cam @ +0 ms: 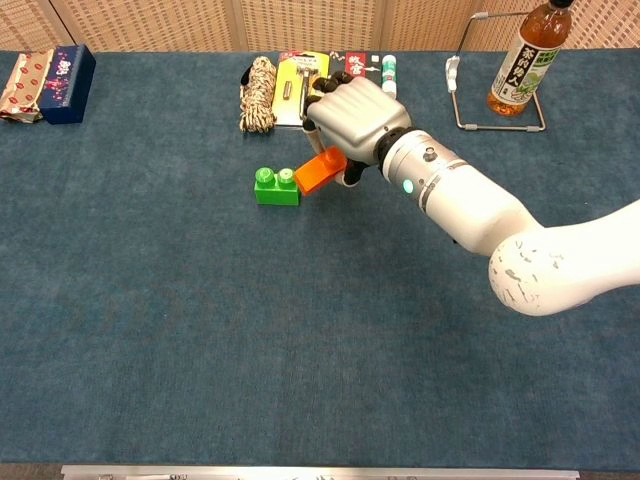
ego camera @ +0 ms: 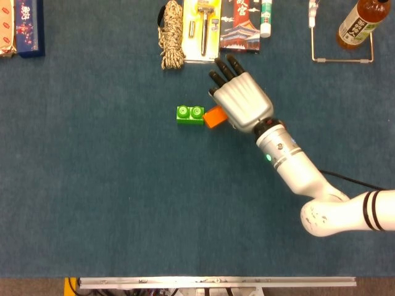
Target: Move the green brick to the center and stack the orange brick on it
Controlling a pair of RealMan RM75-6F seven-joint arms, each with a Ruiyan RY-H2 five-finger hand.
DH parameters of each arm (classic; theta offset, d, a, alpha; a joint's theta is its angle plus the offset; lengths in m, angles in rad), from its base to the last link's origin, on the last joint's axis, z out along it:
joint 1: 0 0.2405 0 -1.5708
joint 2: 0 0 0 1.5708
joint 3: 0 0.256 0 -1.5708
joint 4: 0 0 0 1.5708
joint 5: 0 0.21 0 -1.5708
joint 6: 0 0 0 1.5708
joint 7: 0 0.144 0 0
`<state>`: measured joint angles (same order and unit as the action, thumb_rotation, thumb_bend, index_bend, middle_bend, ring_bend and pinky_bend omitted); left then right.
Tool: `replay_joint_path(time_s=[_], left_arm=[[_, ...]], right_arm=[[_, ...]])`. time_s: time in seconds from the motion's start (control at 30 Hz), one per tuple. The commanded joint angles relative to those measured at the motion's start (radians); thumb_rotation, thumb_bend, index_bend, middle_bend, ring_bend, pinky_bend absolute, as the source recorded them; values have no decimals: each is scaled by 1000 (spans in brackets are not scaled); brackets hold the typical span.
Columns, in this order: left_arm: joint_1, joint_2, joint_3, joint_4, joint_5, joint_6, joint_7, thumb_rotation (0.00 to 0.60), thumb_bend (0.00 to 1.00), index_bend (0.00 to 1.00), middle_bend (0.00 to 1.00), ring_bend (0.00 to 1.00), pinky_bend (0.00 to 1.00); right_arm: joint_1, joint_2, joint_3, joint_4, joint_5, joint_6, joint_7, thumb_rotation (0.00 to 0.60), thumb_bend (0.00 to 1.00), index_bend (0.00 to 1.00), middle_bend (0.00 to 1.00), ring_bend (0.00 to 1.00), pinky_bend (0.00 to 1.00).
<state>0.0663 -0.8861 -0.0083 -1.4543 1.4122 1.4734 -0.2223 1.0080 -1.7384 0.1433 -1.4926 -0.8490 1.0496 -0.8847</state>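
Head view: the stacking step is in hand. The right hand [ego camera: 242,102] grasps the orange brick [ego camera: 213,116], which sits at the three o'clock end of the green brick [ego camera: 190,115], near the middle of the counter [ego camera: 92,197]. The next move calls for shifting the orange brick toward nine o'clock, squarely above the studs, then lowering it.

Chest view: the right hand [cam: 352,118] is knuckles-up, fingers curled around the orange brick [cam: 316,172], which looks tilted, probably touching the green brick [cam: 275,187]. The forearm runs off toward four o'clock. The left hand is unseen.
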Motion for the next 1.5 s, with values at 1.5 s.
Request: replay_joint_path(time_s=[1.5], left_arm=[[15,-1,6,23,-9,-14,-33,600,294,266,174,96,152]], right_arm=[[27,-93,42,180,12,-60,29,600,262,608,226,42,72]])
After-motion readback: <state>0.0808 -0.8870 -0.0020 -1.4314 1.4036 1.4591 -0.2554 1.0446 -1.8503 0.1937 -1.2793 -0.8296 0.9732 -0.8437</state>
